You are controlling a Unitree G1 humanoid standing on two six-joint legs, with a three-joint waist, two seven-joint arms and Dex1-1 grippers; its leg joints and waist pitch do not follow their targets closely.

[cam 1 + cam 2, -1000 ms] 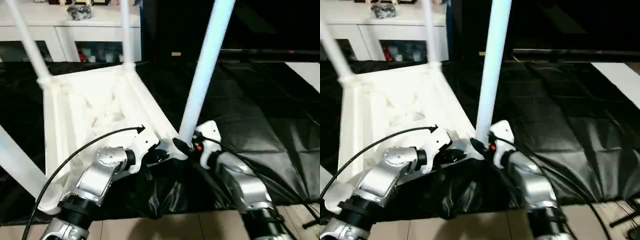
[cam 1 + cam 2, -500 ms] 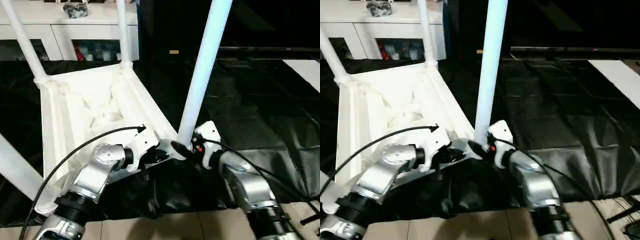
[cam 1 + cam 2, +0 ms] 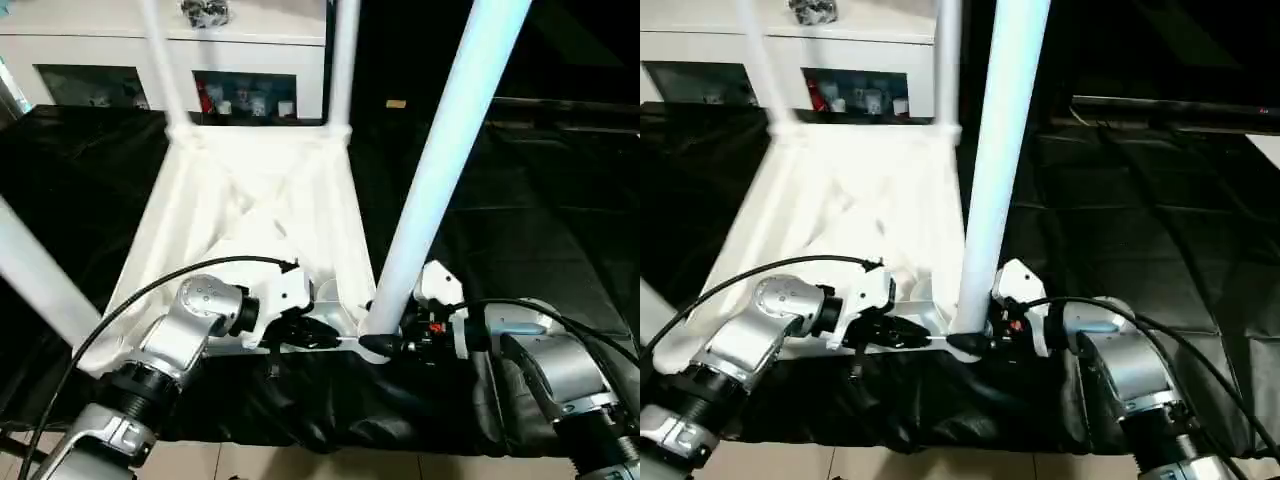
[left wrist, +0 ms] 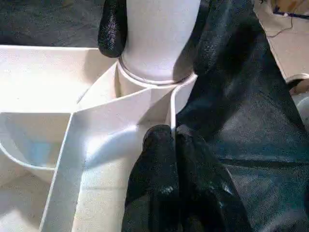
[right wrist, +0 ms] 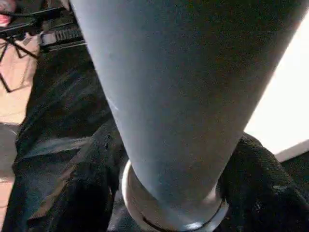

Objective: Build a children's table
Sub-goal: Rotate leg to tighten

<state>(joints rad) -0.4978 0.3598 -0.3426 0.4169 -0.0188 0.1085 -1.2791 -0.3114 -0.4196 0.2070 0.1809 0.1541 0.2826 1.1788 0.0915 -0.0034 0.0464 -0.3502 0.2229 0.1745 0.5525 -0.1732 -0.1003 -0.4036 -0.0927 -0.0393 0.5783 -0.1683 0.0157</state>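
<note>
Flanking near-corner leg (image 3: pixel 440 170) base, 2 end effectors, left (image 3: pixel 318 335), right (image 3: pixel 385 345).

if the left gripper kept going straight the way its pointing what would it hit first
Most likely the base of the near table leg in its corner socket. The left gripper, shut on the tabletop's rim, points straight at it, with the right gripper's fingers flanking that leg.

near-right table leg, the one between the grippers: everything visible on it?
The near-right leg is a long round white plastic tube, smooth, wider toward its base. It stands nearly upright, leaning slightly, seated in the round corner socket of the upside-down table top, which lies on black sheeting. The right gripper has its black fingers around the leg's base. The left gripper is shut, pinching the top's edge rib just beside the socket.
</note>
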